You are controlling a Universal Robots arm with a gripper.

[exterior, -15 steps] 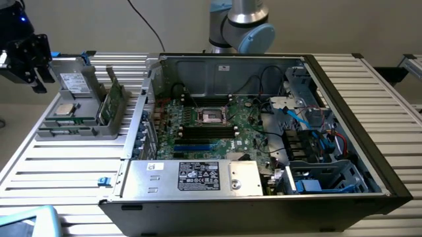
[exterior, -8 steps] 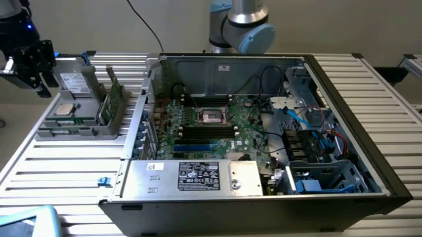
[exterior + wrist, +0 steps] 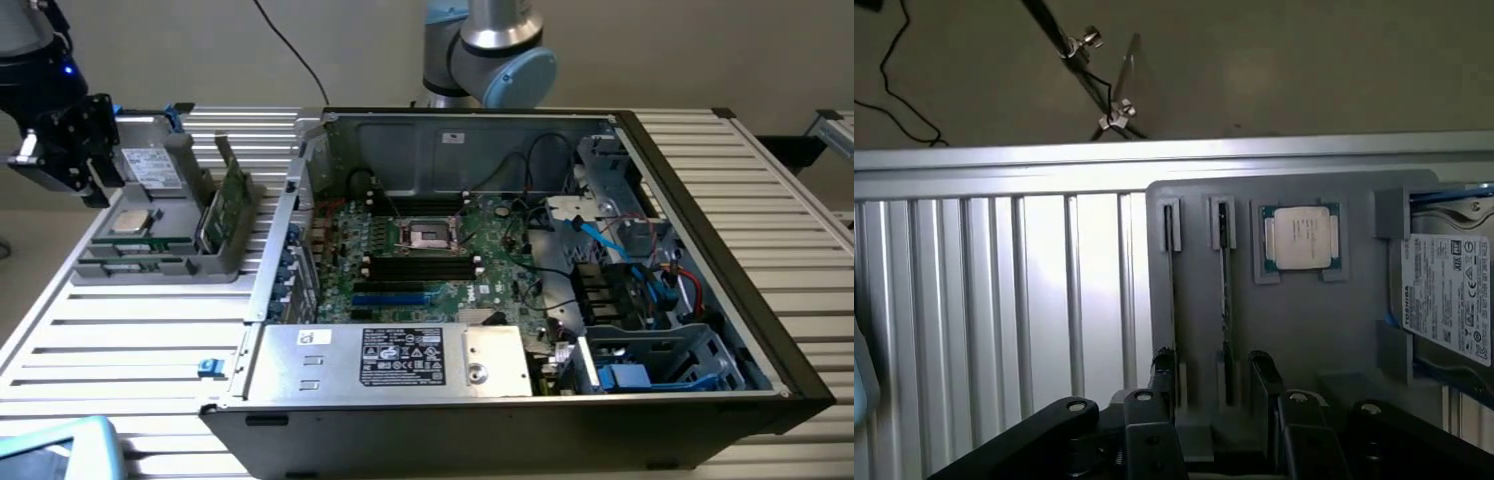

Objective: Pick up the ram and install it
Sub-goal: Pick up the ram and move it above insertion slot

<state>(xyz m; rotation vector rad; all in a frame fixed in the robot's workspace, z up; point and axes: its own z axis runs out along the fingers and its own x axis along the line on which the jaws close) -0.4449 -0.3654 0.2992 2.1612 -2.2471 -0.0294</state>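
While claw (image 3: pixel 1214 385) hangs agape, ram (image 3: pixel 230 190) stands upright nearby

A slatted metal table (image 3: pixel 120 330) carries an open computer case (image 3: pixel 467 150). Inside the case lies a big green motherboard (image 3: pixel 501 275), with a square processor socket (image 3: pixel 434 235) near its middle. A silver power supply (image 3: pixel 387 358) with a dark label sits along the front wall of the case. Blue cables (image 3: pixel 601 240) run at the exterior view's right. Beside the case, at the exterior view's left, stands a grey holder (image 3: pixel 160 268). A small square silver processor chip (image 3: pixel 1300 238) lies flat in it, and a hard drive (image 3: pixel 1451 300) with a white label rests near the chip.
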